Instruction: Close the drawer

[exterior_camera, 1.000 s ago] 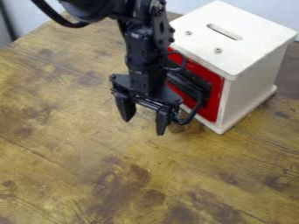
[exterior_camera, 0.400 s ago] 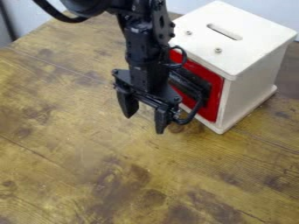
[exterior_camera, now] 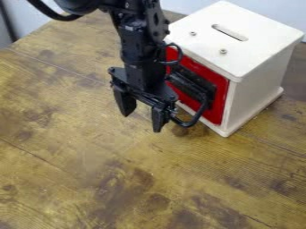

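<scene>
Although partly screened by the arm (exterior_camera: 141,49), one red drawer (exterior_camera: 216,102) with black front, sited in the side of a white cabinet (exterior_camera: 245,54), to the right on the wooden tabletop (exterior_camera: 84,152). Condition: apparently at or near closed, the red face lying close to the cabinet's edges; judged nearly complete, if not complete. Outstanding: perhaps a last small push, or nothing beyond backing away. One tool (exterior_camera: 143,106), released, its fingers spread and pointing down in front of the drawer, nothing between them. Obscured: the drawer's left portion, behind the arm and a looping black cable; whether tool and drawer touch, cannot be told. Indistinct: the black handle, dark against dark. Cut off: the arm's upper part, at the top edge.
</scene>
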Tool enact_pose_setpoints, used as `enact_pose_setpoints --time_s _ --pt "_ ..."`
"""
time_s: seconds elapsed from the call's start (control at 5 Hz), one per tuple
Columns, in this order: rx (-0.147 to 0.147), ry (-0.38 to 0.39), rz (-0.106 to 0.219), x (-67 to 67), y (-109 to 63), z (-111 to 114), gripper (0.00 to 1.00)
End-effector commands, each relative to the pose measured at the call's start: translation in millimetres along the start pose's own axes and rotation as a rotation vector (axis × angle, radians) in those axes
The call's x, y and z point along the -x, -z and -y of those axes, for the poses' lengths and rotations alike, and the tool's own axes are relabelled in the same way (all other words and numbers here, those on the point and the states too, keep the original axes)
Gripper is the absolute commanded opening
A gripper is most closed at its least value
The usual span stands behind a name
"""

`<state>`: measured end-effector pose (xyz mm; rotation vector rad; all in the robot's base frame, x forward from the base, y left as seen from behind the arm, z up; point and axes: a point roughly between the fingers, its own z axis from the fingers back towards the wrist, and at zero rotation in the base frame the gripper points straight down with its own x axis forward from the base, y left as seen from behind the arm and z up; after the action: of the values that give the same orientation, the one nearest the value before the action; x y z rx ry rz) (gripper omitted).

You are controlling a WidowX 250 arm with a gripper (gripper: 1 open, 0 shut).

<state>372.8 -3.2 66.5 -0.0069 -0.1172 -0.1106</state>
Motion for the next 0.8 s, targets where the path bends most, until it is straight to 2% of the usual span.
enact_pose_setpoints --time_s 0.0,0.4,0.6 --pt "-0.008 -0.011 0.077 -5.5 -28.0 -5.2 1.00" --pt "-0.006 0.013 0.057 -4.4 -18.5 1.1 1.00" --pt "-0.013 -0.041 0.046 -4.2 -9.8 11.0 1.00"
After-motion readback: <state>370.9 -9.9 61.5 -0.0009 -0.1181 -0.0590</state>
